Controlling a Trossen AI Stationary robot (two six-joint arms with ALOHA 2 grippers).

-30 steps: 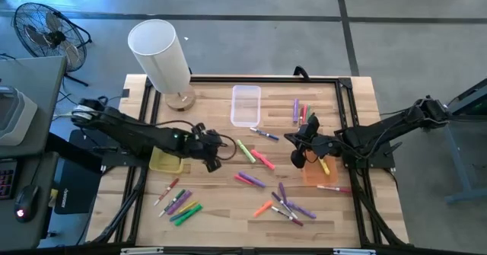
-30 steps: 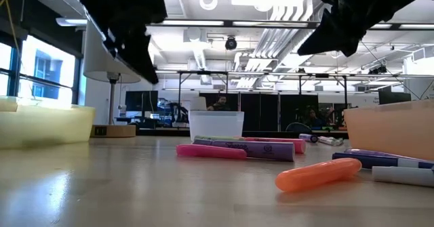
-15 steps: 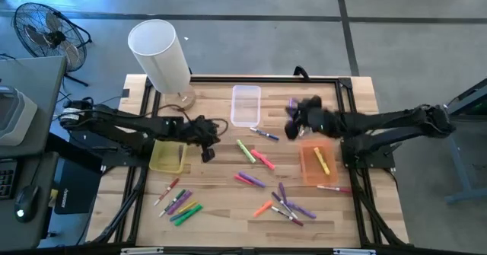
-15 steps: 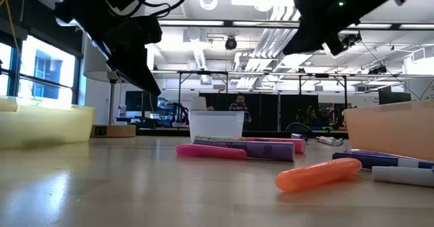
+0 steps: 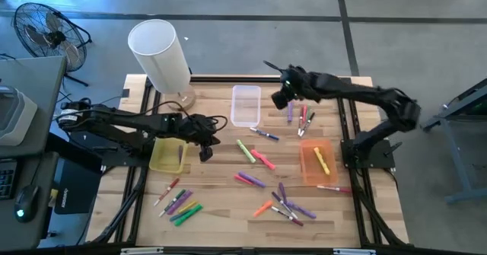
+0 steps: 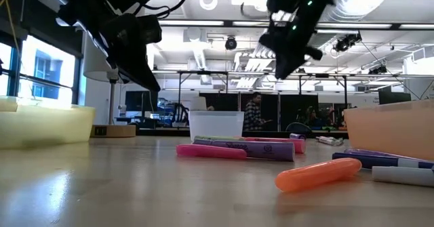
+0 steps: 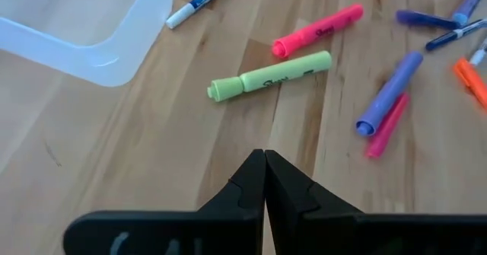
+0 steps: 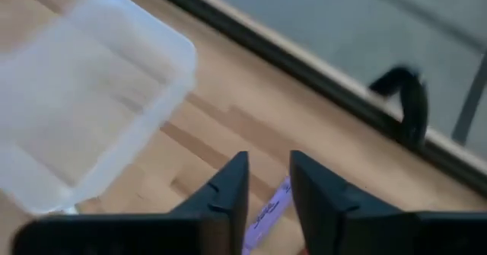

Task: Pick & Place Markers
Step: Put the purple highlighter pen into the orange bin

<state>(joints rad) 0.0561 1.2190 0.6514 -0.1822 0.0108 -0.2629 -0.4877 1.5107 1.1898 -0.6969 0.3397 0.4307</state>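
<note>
Right claw reaches for a purple marker near the clear bin

The right claw [image 8: 268, 180], fingers a little apart and empty, hangs over a purple marker [image 8: 268, 209] on the tabletop [image 5: 221, 202]; it must descend and close. The left claw [image 7: 264, 180], shut and empty, waits before a green marker [image 7: 271, 74] reading "Sharpie". Other markers lie scattered; a yellow one lies in the orange bin [image 5: 308, 171].

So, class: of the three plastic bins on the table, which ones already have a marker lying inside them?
The orange bin, on the table's right side, holds a yellow marker. The yellow bin holds a dark one; the clear bin shows none inside.
</note>
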